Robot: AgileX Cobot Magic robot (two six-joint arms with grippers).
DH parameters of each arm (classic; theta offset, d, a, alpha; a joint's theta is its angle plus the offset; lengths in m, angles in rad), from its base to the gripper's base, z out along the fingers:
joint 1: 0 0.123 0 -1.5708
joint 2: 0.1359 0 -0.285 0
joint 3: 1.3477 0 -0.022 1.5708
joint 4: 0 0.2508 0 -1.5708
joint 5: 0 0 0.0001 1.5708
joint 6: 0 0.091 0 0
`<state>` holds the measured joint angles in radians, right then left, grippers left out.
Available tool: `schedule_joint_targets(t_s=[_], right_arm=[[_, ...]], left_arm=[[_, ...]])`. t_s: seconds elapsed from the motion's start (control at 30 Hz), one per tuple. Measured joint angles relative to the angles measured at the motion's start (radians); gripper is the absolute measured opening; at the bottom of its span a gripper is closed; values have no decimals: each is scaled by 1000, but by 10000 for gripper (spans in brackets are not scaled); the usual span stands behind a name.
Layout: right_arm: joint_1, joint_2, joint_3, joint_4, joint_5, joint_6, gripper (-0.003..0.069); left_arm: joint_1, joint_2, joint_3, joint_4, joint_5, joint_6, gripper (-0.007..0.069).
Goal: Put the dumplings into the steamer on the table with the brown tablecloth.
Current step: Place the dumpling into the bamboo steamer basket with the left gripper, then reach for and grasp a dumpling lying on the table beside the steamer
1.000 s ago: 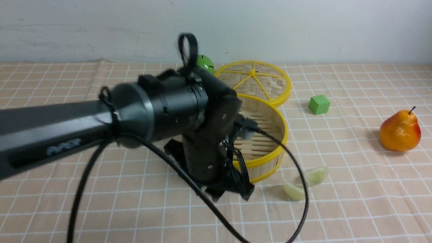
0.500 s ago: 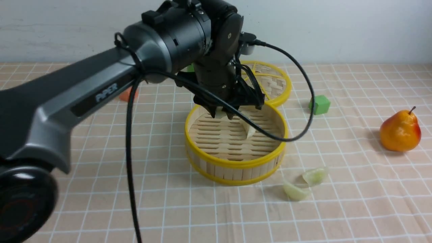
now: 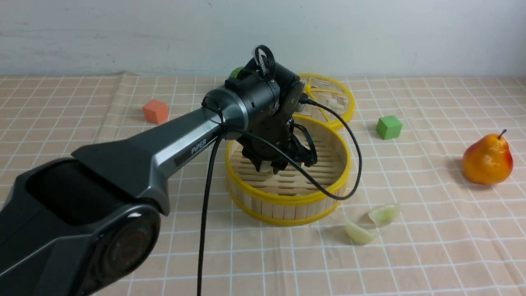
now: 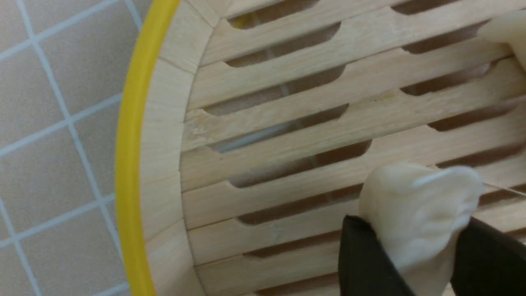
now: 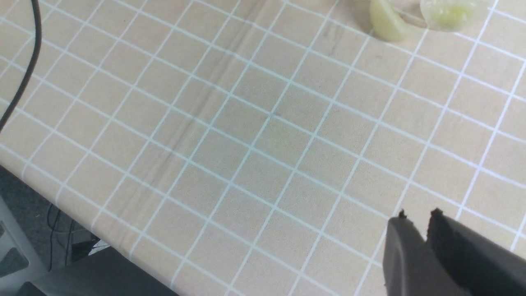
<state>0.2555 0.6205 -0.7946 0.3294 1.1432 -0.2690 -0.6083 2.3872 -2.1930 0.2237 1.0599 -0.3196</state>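
The steamer (image 3: 287, 197) stands mid-table on the brown tablecloth (image 3: 411, 255). My left gripper (image 3: 273, 166) is down inside it, shut on a whitish dumpling (image 4: 415, 205) just above the slatted floor (image 4: 287, 123), near the yellow rim (image 4: 131, 164). A second dumpling (image 4: 507, 31) lies on the floor further in. Two more dumplings (image 3: 359, 234) (image 3: 384, 213) lie on the cloth at the steamer's near right, and also show in the right wrist view (image 5: 386, 22) (image 5: 452, 12). My right gripper (image 5: 417, 216) is slightly open and empty above bare cloth.
The woven lid (image 3: 333, 98) leans behind the steamer. A green cube (image 3: 388, 127) and a pear (image 3: 487, 159) sit to the right, an orange cube (image 3: 155, 111) to the left, a green ball (image 3: 235, 72) at the back. The table's near edge (image 5: 61, 205) is close to my right gripper.
My left arm rose from the cloth at the steamer's near left, swung over the steamer with the dumpling, and has now lowered into it. The two dumplings on the cloth have not moved.
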Motion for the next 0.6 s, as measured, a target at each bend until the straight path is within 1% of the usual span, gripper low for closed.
schedule_joint_targets(t_s=[0.07,0.1,0.2,0.3,0.4,0.6], right_arm=[[0,0,0,0,0,0,87],[0,0,0,0,0,0,87],[0,0,0,0,0,0,87],[0,0,0,0,-3,0,87],[0,10,-4,0,-10,0,87],[0,152,-96,-6,-16,-6,87]], left_arm=[[0,0,0,0,-4,-6,306],[0,0,-1,0,-4,-7,310],[0,-3,-1,-1,15,-13,408],[0,-33,-1,-1,63,-15,465],[0,-96,-1,-1,90,-15,480],[0,-359,-8,-1,166,-13,472]])
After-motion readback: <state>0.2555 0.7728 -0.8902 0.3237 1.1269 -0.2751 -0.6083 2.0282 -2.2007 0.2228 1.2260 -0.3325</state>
